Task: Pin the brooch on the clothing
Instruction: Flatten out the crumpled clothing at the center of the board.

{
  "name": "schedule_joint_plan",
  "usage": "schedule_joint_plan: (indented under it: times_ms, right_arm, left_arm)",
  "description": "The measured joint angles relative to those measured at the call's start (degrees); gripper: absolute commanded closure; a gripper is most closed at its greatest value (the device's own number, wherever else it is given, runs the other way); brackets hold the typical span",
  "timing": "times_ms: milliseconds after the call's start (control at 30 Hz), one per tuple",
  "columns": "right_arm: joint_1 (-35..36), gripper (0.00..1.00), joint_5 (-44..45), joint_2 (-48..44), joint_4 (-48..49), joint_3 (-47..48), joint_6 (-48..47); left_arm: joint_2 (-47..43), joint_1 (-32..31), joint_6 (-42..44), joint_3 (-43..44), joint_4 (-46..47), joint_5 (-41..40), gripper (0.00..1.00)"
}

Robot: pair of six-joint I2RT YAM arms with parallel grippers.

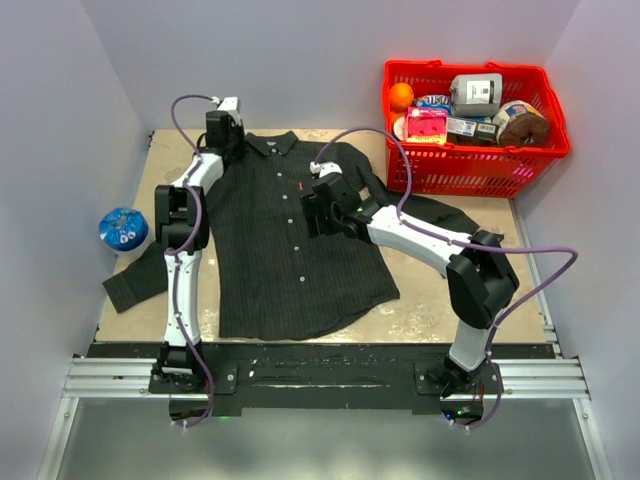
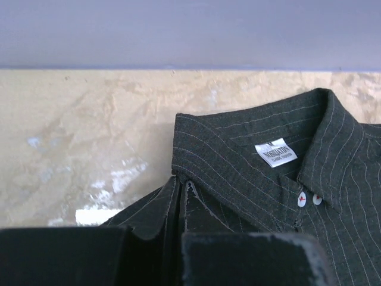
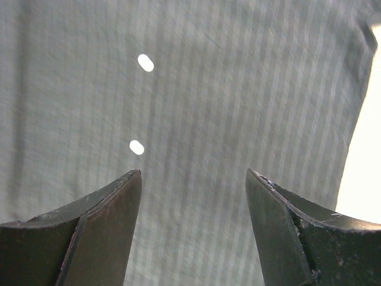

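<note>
The table (image 1: 430,318) is carrying the shirt (image 1: 260,250), which is lying flat and face up, collar (image 2: 250,149) pointing toward the far wall and sleeves trailing off to either side. Spread this way, the shirt is offering a smooth front panel for pinning, in my judgement.

A red basket (image 1: 470,185) full of groceries is sitting beyond the shirt's right sleeve, well apart from the front panel and not blocking either arm.

The left gripper (image 2: 172,244) is clenched on a fold of the shirt just left of the collar, likely pulling the cloth along to straighten it. The right gripper (image 3: 193,173) is hanging over the shirt's chest with its jaws spread wide and nothing between them.

A blue round thing (image 1: 122,228) is resting off the shirt's left sleeve; whether it is the brooch I cannot tell, and no brooch is showing on the shirt.

Pale buttons (image 3: 145,62) are running down the shirt under the right gripper, and a red tag (image 1: 297,186) is sitting just beside that row; both are hard spots to be steering a pin around
</note>
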Motion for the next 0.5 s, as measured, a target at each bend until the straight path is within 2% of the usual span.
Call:
schedule_joint_plan:
  times_ms: [233,267,300,367,400,500]
  right_arm:
    - [0.00,0.21,3.02,2.05,-4.92,1.75,-0.09]
    - [0.00,0.21,3.61,2.03,-5.31,1.99,-0.09]
    - [0.00,0.21,3.82,2.03,-5.51,2.14,-0.11]
    - [0.00,0.21,4.07,2.01,-5.73,2.19,-0.11]
    - [0.00,0.21,4.09,2.01,-5.90,2.19,-0.09]
    - [0.00,0.19,4.02,1.95,-6.32,2.16,-0.13]
  left_arm:
    - [4.04,1.68,-1.33,3.30,4.39,0.24,1.00]
    - [4.55,1.90,-1.62,3.87,4.79,0.57,0.95]
    - [4.85,2.05,-1.73,4.22,5.05,0.81,0.75]
    - [5.16,2.29,-1.64,4.44,5.73,1.46,0.55]
    - [5.16,2.34,-1.84,4.44,5.92,1.81,0.39]
    - [4.46,2.38,-1.51,3.41,7.48,3.08,0.26]
